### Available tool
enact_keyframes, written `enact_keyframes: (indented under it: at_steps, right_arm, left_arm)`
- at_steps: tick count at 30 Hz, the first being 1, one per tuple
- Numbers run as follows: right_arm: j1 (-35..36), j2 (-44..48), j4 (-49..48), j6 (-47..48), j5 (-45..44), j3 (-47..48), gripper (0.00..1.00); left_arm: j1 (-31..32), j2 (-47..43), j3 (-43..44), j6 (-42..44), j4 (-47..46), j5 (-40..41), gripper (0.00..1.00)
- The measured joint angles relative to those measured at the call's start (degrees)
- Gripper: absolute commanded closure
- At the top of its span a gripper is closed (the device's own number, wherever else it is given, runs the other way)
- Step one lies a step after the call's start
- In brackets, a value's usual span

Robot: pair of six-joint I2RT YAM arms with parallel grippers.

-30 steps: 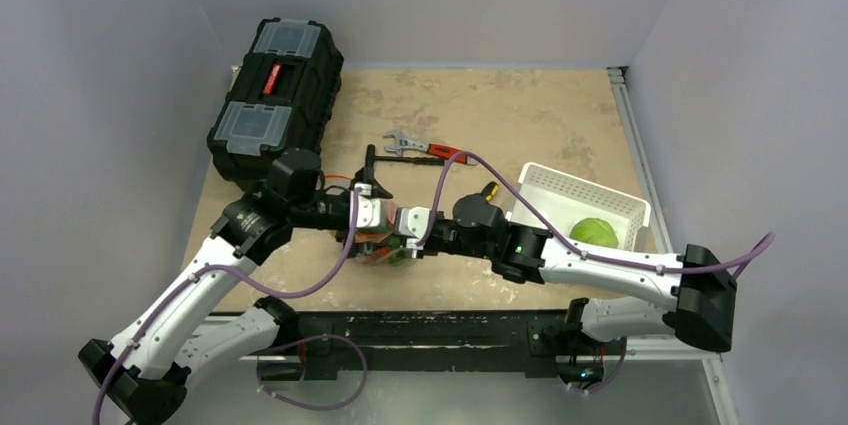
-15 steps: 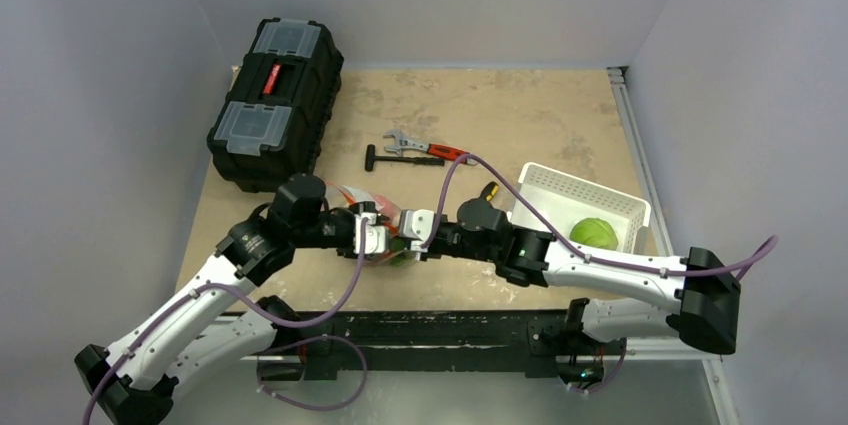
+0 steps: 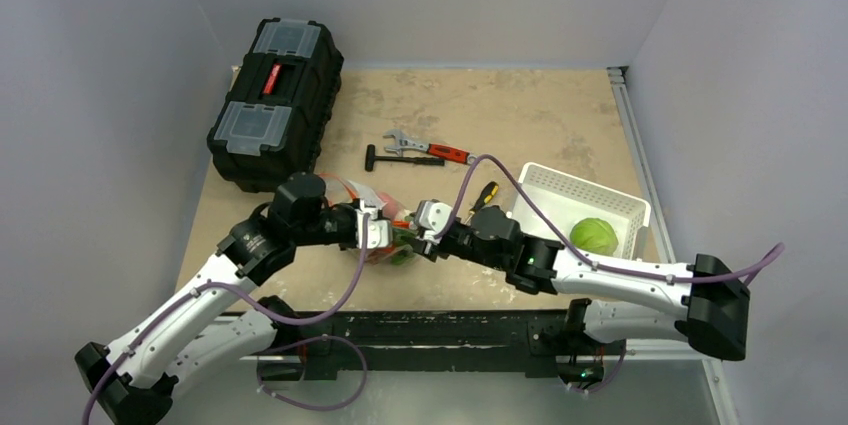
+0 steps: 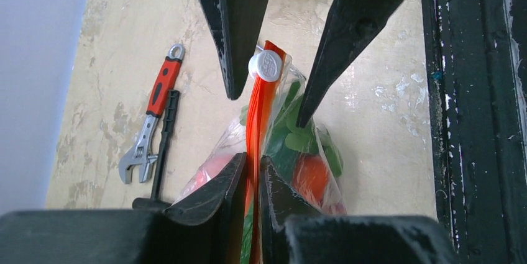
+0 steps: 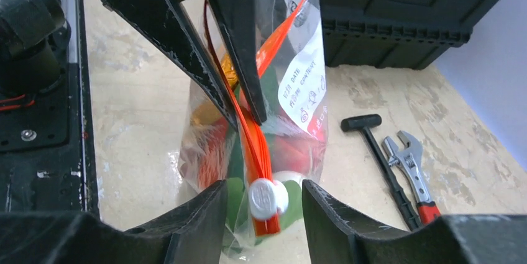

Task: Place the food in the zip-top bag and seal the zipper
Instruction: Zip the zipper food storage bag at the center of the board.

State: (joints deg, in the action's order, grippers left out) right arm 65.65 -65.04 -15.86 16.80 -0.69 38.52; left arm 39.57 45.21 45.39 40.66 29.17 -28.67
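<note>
The zip-top bag (image 4: 323,152) hangs between my two grippers, holding red, orange and green food (image 4: 309,174). My left gripper (image 4: 252,159) is shut on the orange-red zipper (image 4: 258,109), pinching the strip between its fingertips. The white slider (image 5: 267,199) sits at the strip's end. My right gripper (image 5: 263,188) stands open, a finger on each side of the slider, touching neither side. From above, both grippers meet at the bag (image 3: 398,248). A green leafy ball (image 3: 595,235) lies in the white basket (image 3: 560,190).
A black toolbox (image 3: 275,100) stands at the back left. A red-handled wrench (image 3: 430,148) and a black T-handled tool (image 3: 400,160) lie behind the bag. A screwdriver (image 3: 483,195) lies beside the basket. The table's near edge has a black rail (image 4: 472,115).
My left gripper closed on the zipper strip. My right gripper opened and let go of the slider end, shifting slightly back.
</note>
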Motion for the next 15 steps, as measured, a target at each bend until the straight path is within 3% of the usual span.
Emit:
enact_keyframes:
  at_steps: [6, 10, 15]
  right_arm:
    - [0.0, 3.5, -5.6, -4.0, -1.9, -4.2, 0.56]
    - [0.0, 3.9, -9.6, -5.8, -1.8, -6.1, 0.68]
    - [0.0, 3.0, -11.7, -7.4, -1.3, -6.4, 0.83]
  left_arm:
    - [0.5, -1.2, 0.0, -1.0, -0.8, 0.5, 0.58]
    - [0.6, -1.6, 0.0, -1.9, -1.8, 0.6, 0.38]
    - [0.6, -1.1, 0.4, -3.3, -1.6, -1.2, 0.3]
